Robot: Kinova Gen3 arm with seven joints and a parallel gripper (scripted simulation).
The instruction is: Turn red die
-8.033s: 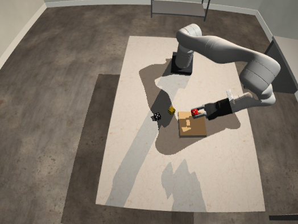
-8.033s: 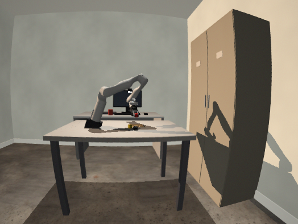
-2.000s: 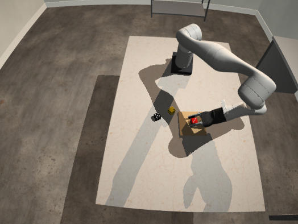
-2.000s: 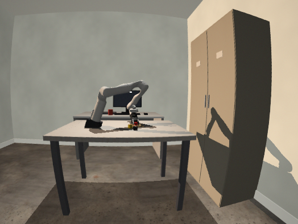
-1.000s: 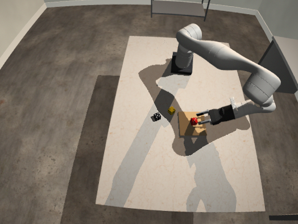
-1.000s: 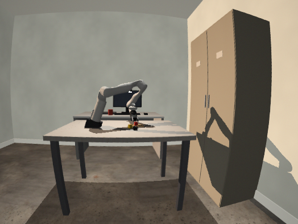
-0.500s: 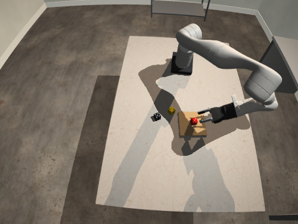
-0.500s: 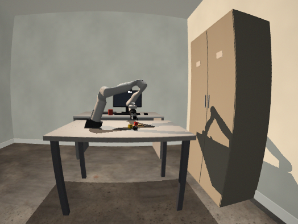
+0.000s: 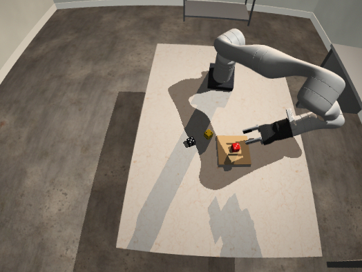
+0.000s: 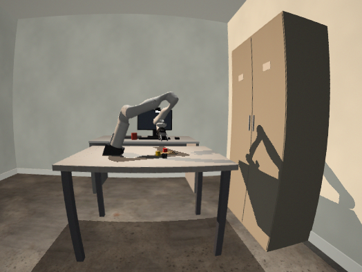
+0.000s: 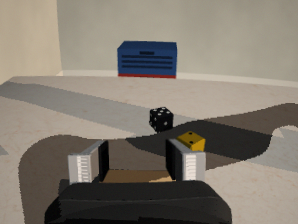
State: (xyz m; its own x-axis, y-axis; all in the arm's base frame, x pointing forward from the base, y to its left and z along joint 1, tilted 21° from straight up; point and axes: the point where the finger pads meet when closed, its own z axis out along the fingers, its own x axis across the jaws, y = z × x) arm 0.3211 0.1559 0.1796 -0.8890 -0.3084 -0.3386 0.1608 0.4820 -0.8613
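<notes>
Hovering above mat edge, end effector spread, empty, beside red die.
</notes>
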